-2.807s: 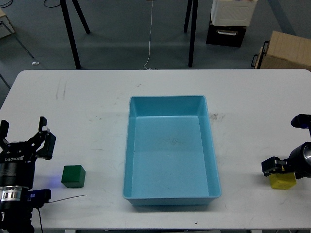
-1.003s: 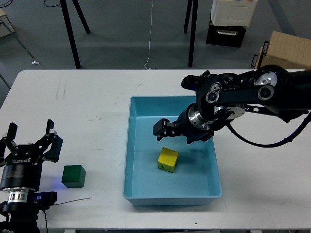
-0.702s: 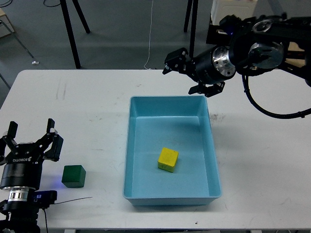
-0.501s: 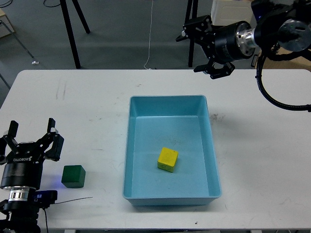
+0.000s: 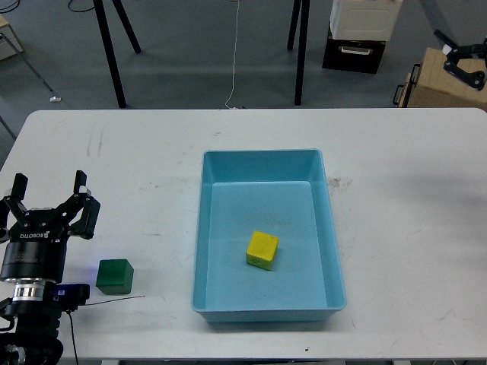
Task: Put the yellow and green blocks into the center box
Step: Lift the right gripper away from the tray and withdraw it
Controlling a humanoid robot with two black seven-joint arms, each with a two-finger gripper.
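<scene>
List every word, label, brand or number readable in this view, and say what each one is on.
"ROBOTIQ": white lettering on the black body of the left gripper, just below its fingers.
No other text is readable: the yellow block, green block and blue tray carry none, and nothing legible shows on the cardboard box or the floor cases.

Blue tray [image 5: 332, 251]: smooth plastic, slight sheen on walls, faint scuffs on bottom. Yellow block [image 5: 262, 249] inside tray: matt, plain faces. Green block [image 5: 115, 276] left of tray: matt, dark. Table [image 5: 137, 167] under tray: white, smooth, low gloss w/ grey smudges & scratches. Left gripper [image 5: 47, 211] left of tray: black matt, w/ metal ring on wrist below. Cardboard box [image 5: 441, 80] beyond table, far right: brown, dull.
</scene>
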